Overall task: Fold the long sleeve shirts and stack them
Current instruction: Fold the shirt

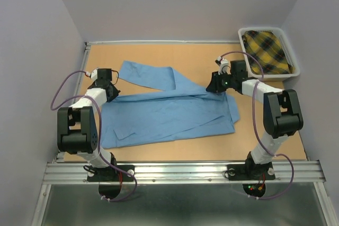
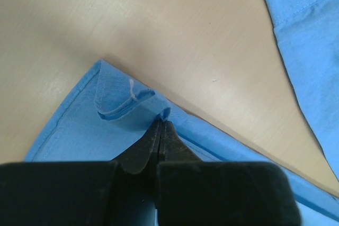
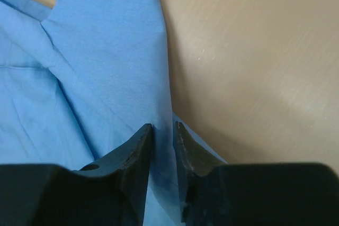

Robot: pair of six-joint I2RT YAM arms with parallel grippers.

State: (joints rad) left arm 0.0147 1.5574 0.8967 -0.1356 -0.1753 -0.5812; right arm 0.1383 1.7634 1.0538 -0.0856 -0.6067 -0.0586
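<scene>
A light blue long sleeve shirt (image 1: 169, 112) lies spread across the middle of the table, one sleeve (image 1: 148, 75) angled toward the back. My left gripper (image 1: 112, 89) sits at the shirt's left edge. In the left wrist view it (image 2: 161, 123) is shut, pinching a small fold of the blue cloth (image 2: 79, 130) by a hemmed corner. My right gripper (image 1: 214, 87) is at the shirt's upper right corner. Seen from the right wrist, it (image 3: 164, 128) has its jaws parted, and a raised fold of the shirt (image 3: 95, 51) stands loosely between them.
A white basket (image 1: 296, 71) at the back right holds a yellow and black plaid garment (image 1: 267, 51). The wooden table (image 1: 185, 56) is walled on the left, the back and the right. A metal rail (image 1: 180, 170) runs along the near edge.
</scene>
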